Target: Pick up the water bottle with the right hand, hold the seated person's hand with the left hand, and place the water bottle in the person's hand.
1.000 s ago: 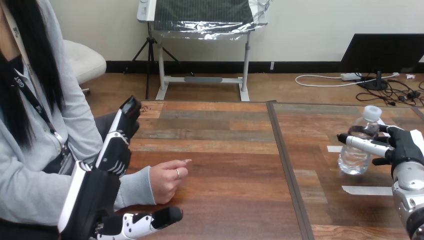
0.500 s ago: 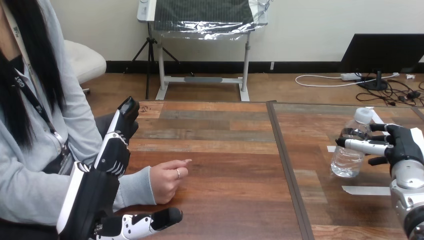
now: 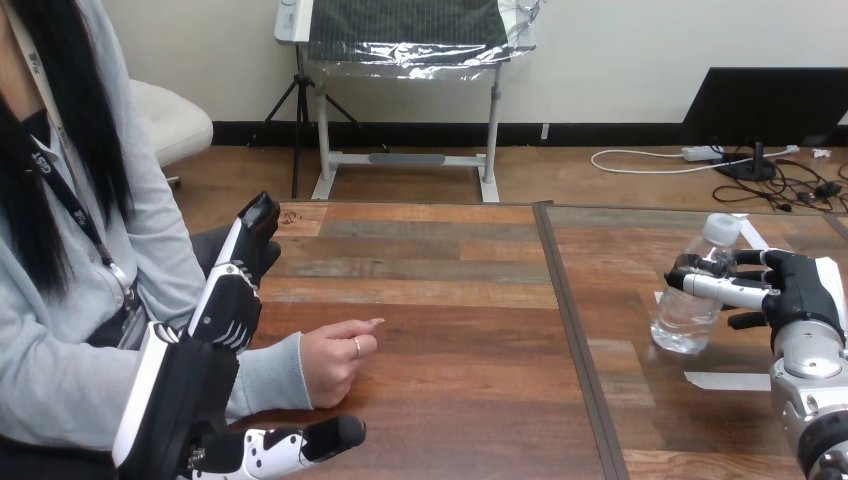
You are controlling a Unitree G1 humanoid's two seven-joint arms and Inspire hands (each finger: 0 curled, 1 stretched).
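Fingers [image 3: 720, 290] of right hand [image 3: 800, 297] curl round clear, white-capped water bottle [image 3: 684, 322], tilted; left hand [image 3: 226, 310] straight-fingered, left of person's hand [image 3: 335, 362].

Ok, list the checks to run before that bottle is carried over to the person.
1. Grip: the right robot hand has its fingers curled round the clear plastic water bottle: ok.
2. Bottle upright: not ok. It tilts, with its white cap leaning toward the view's right.
3. Bottle off the wooden table: cannot tell.
4. Left robot hand holding the person's hand: not ok. Its fingers are straight and its thumb lies beside the sleeve, with nothing curled round.
5. Person's hand open to receive: not ok. It is loosely curled, resting on the table.
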